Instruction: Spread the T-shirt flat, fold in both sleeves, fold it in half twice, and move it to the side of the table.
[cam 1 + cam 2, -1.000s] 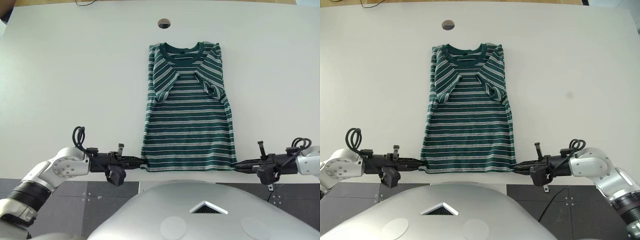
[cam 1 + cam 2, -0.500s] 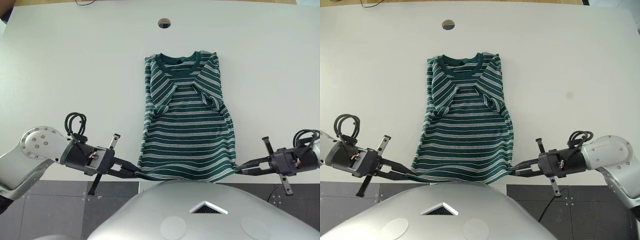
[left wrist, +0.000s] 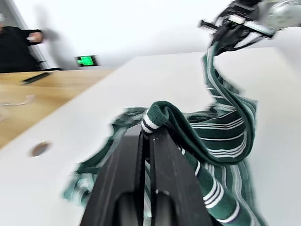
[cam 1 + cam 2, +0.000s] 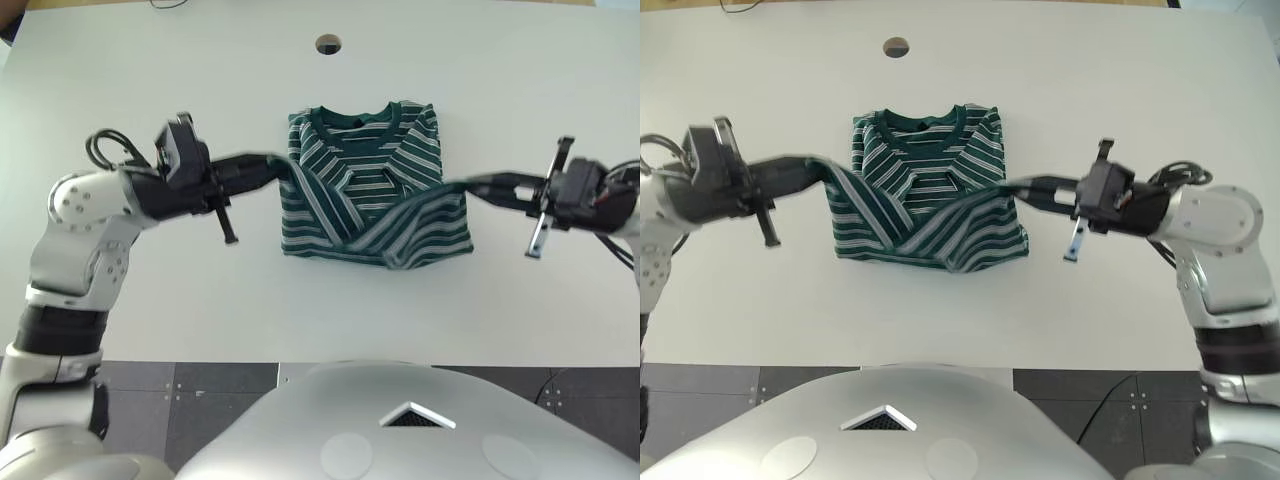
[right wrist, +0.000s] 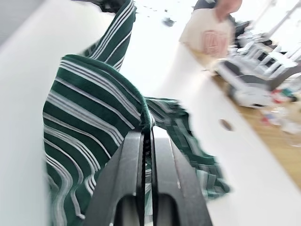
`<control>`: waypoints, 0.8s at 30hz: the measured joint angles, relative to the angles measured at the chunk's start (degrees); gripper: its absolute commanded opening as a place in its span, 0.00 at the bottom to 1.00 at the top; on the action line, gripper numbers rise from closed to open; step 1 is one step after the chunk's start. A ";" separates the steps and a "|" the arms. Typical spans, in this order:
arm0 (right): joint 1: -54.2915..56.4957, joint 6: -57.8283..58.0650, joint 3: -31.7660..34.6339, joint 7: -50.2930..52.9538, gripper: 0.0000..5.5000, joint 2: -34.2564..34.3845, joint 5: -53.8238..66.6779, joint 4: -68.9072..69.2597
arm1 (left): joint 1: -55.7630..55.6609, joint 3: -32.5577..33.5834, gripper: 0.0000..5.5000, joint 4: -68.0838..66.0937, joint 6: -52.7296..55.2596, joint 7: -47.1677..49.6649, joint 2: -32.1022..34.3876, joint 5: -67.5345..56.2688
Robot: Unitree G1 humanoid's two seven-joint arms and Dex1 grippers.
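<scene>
A green T-shirt [image 4: 377, 190] with white stripes lies mid-table, collar toward the far side and both sleeves folded in. Its bottom hem is lifted off the table and hangs in a sagging band above the chest, doubling the shirt over. My left gripper [image 4: 278, 166] is shut on the hem's left corner [image 3: 157, 114], held just beyond the shirt's left edge, level with the chest. My right gripper [image 4: 458, 186] is shut on the hem's right corner [image 5: 143, 113], level with the shirt's right edge.
The white table [image 4: 150, 290] has bare room to the left, to the right and in front of the shirt. A round cable hole [image 4: 327, 45] sits beyond the collar. A wooden table top runs behind the far edge.
Both grippers have lifted the hem from the near table edge and carried it away from me, over the shirt toward the collar. The lower half now folds up over the upper half.
</scene>
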State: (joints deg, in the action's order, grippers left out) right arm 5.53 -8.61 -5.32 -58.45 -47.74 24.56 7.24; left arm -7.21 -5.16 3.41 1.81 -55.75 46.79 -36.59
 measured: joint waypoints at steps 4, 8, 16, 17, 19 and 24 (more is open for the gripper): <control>8.16 -3.05 -1.65 3.00 0.02 5.34 -8.78 -11.21 | -7.01 0.31 0.02 -9.98 -0.20 2.74 -5.37 6.88; 14.65 -7.05 -3.27 5.23 0.02 9.79 -15.67 -23.02 | -11.61 0.18 0.02 -19.41 -2.26 3.22 -9.64 12.61; 24.33 -16.10 -5.09 9.78 0.02 16.67 -24.23 -47.59 | -21.19 -0.28 0.02 -42.03 -8.12 2.66 -17.03 20.62; 25.72 -17.22 -5.04 10.62 0.02 17.23 -24.99 -50.43 | -22.67 0.05 0.02 -45.33 -9.17 2.68 -17.71 21.29; 27.89 -18.75 -4.91 11.77 0.02 18.37 -25.62 -55.01 | -25.13 0.91 0.02 -50.84 -10.81 2.63 -18.79 22.00; 31.77 -20.84 -4.57 14.84 0.06 20.64 -27.69 -64.31 | -29.08 2.62 0.07 -61.89 -13.36 2.66 -20.54 24.27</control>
State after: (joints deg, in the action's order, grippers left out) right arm 37.31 -29.44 -9.89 -43.61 -27.10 -3.14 -57.07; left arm -36.29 -2.55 -58.48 -11.55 -53.09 26.25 -12.32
